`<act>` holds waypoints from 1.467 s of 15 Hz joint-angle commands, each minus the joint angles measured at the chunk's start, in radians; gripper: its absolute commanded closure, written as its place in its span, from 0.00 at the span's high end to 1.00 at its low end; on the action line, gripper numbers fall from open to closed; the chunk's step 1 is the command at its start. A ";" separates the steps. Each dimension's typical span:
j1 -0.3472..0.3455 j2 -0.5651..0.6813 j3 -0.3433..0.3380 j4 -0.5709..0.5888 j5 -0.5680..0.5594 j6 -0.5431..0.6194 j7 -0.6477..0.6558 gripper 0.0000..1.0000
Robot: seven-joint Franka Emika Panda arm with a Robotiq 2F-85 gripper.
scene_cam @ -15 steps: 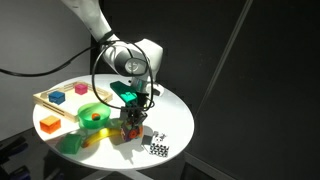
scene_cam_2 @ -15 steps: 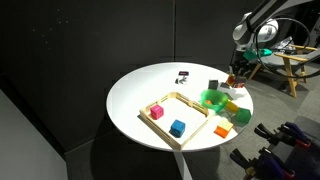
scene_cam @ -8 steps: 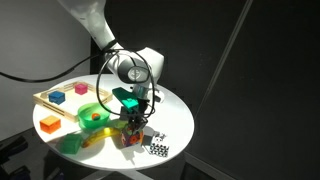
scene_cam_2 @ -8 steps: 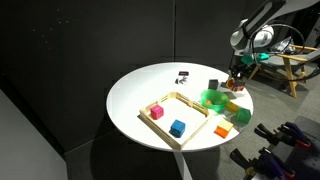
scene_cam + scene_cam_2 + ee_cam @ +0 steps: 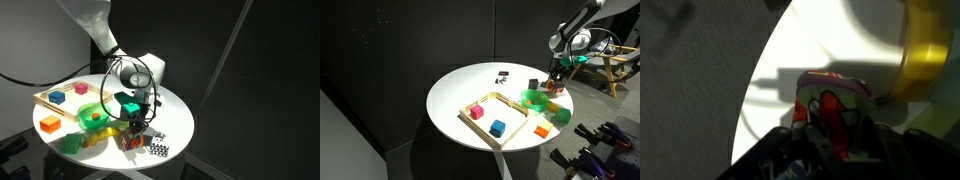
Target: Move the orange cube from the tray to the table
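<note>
My gripper (image 5: pixel 131 131) is shut on the orange cube (image 5: pixel 130 139), a small cube printed with a colourful picture. It holds the cube low over the white round table (image 5: pixel 176 114), near the front edge and beside the green bowl (image 5: pixel 93 113). Whether the cube touches the tabletop I cannot tell. In the wrist view the cube (image 5: pixel 830 96) sits between the dark fingers (image 5: pixel 832 128) over the white top. The light wood tray (image 5: pixel 510 98) lies apart from the gripper (image 5: pixel 556 85) in both exterior views, with a pink cube (image 5: pixel 476 111) and a blue cube (image 5: pixel 497 127) in it.
A checkered cube (image 5: pixel 158 150) lies just beside the gripper near the table edge. A banana (image 5: pixel 50 123), a flat orange block (image 5: pixel 542 130) and a dark cube (image 5: pixel 533 85) lie around the bowl. The table edge drops off close to the gripper.
My gripper has come down and slightly toward the table's front edge with the orange cube still held in it. Nothing else has moved.
</note>
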 commanded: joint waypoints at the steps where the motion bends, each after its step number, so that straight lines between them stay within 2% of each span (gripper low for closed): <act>1: -0.018 0.018 0.012 0.032 0.015 -0.004 0.011 0.65; 2: -0.017 0.019 0.012 0.032 0.015 -0.004 0.011 0.66; 6: -0.017 0.018 0.012 0.032 0.014 -0.005 0.010 0.95; 7: -0.017 0.015 0.012 0.030 0.014 -0.005 0.008 1.00; 22: -0.011 -0.100 0.023 -0.003 0.017 -0.059 -0.008 1.00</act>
